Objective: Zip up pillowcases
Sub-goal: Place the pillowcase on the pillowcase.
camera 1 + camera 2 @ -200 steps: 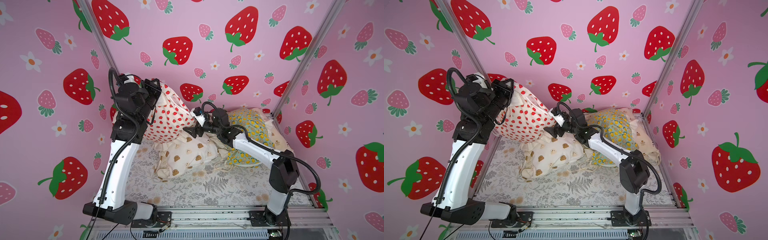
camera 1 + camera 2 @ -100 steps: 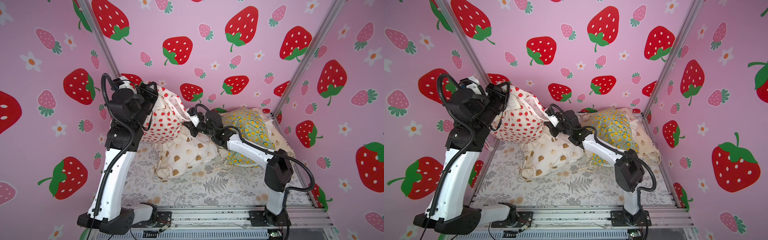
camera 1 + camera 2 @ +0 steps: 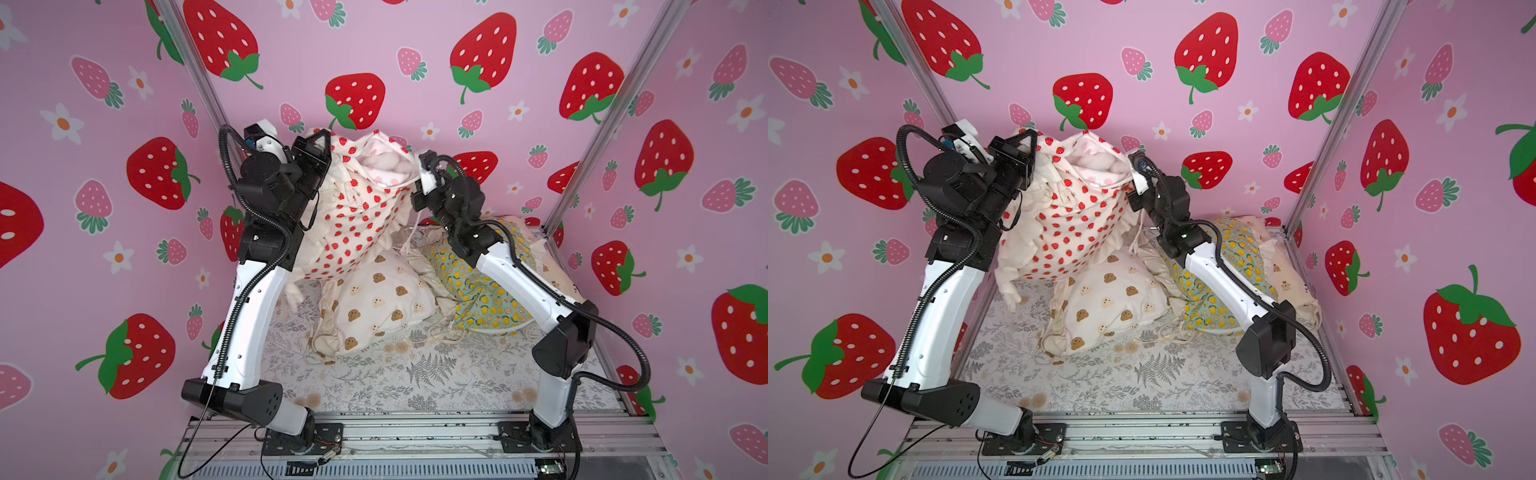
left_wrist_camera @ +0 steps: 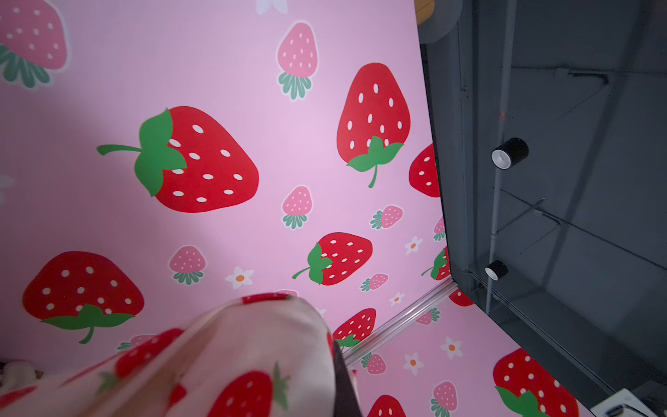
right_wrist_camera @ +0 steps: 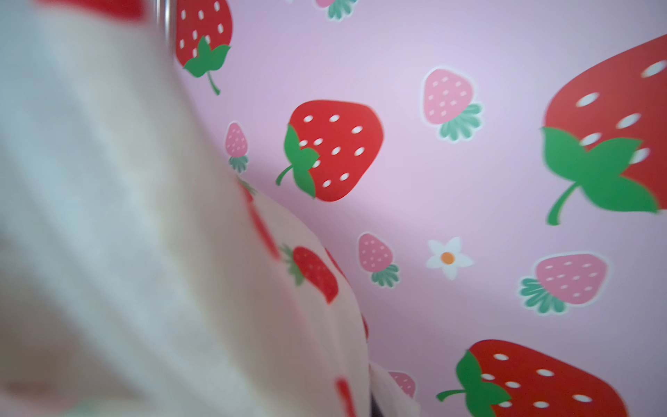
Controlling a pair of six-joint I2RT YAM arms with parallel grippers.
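Right wrist view: blurred strawberry pillowcase [image 5: 144, 252] covers much; pink wall [image 5: 469, 187] beyond.

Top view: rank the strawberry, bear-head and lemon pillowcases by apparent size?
1. strawberry pillowcase: looks largest, but it is held up nearer the camera, so its true size is unsure.
2. bear-head pillowcase and lemon pillowcase: look alike; the right arm hides part of the lemon one, so no ranking.

I cannot see the fingertips of the left gripper [image 3: 323, 143] or the right gripper [image 3: 419, 168]: folds of the strawberry pillowcase [image 3: 353, 232] cover them. I cannot make out its zipper. In the right wrist view, its fabric is blurred.
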